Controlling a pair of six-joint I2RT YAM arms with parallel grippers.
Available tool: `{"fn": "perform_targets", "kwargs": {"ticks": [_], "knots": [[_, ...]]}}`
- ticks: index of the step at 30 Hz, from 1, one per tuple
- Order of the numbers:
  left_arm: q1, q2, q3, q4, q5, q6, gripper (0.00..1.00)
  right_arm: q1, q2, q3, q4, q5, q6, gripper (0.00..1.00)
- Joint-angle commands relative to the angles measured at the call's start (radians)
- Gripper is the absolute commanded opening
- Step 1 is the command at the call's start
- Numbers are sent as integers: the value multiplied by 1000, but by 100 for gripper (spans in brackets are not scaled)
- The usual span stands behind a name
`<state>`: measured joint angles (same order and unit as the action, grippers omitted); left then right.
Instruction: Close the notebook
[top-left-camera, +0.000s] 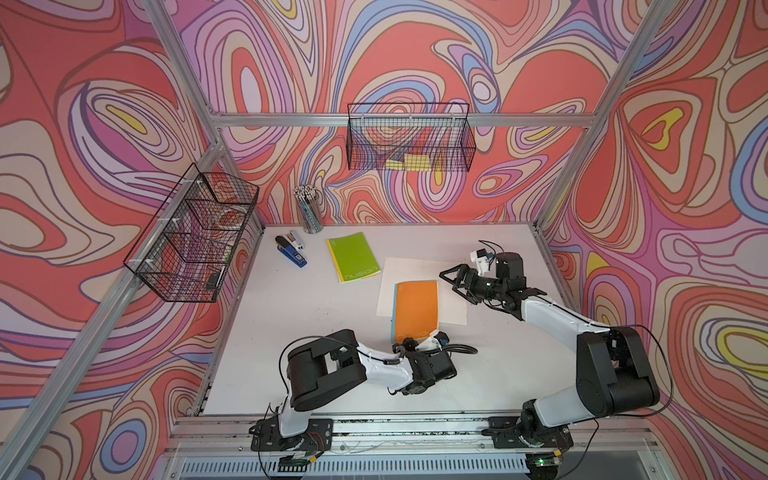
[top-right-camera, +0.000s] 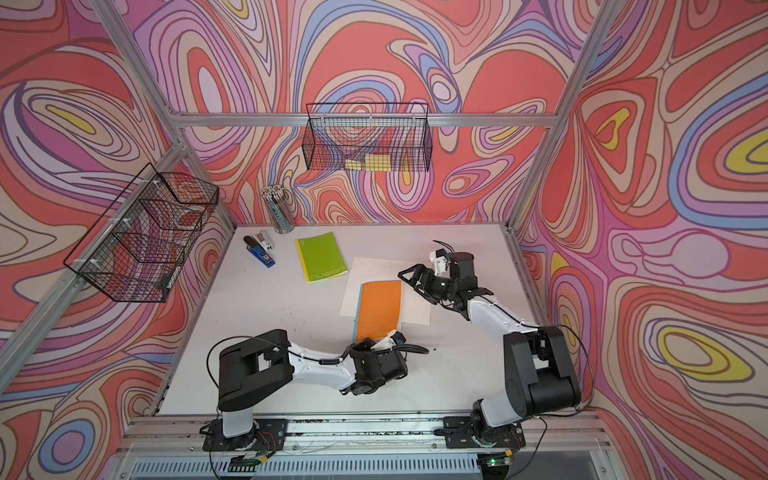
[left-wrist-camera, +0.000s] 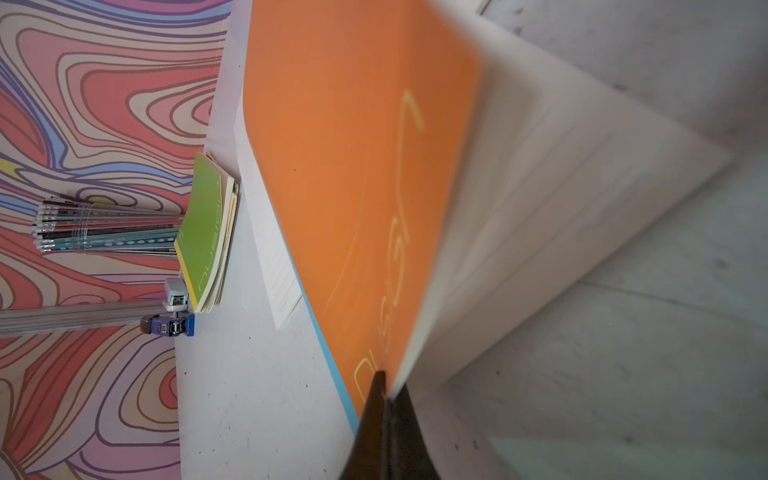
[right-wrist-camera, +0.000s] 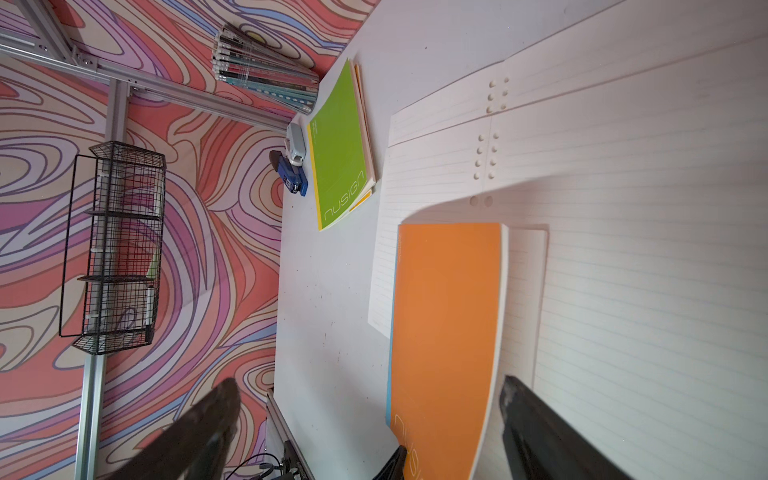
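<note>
Roughly near-to-far, notebook (top-left-camera: 415, 307) lengthwise

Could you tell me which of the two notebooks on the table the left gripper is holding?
The orange notebook: the left gripper pinches its near corner. The green notebook lies closed and untouched beside the stapler.

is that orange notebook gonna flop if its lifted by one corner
Probably floppy: the orange notebook bows where the left tool pinches its corner. Likely light, since one corner pinch raises it. The lined sheets beneath may slide.
</note>
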<state>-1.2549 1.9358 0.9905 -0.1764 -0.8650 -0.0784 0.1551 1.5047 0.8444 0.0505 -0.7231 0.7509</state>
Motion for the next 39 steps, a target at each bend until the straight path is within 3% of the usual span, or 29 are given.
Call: {"fn": "perform_targets", "kwargs": {"ticks": [1,18,39], "knots": [[-14,12,21,-52,0,7,0,17,23,20,37,-14,13,98],[-20,42,63,-58,-2,-8,0,154,123,5,141,50,89,98],[-23,33,75,-79,-24,-46,2,164,164,-74,139,105,64,98]]}}
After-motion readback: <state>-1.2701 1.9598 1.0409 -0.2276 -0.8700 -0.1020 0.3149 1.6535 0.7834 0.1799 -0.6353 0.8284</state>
